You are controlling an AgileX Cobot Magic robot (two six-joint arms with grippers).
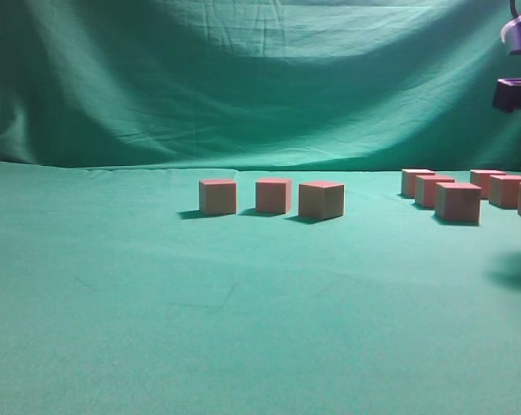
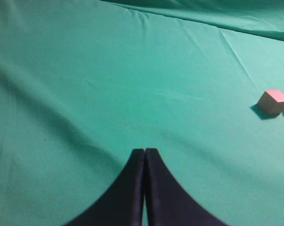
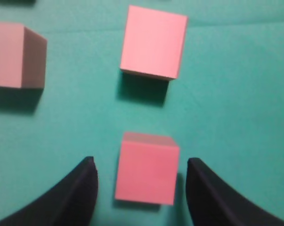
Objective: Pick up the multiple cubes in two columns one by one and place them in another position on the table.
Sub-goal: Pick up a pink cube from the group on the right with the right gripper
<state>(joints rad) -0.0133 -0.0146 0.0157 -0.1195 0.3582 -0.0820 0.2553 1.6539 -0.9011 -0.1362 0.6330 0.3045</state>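
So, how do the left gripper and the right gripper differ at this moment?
The left gripper is shut, its fingers pressed together; the right gripper is open. The left gripper has only bare table ahead of it, with one cube far to the side; the right gripper has a cube between its fingers, not yet clamped. Both are black and hold nothing.

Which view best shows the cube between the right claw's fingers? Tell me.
The right wrist view: the cube sits on the table between the open right claw, untouched. The exterior view shows only the cluster, claw out of frame. The left wrist view misses it.
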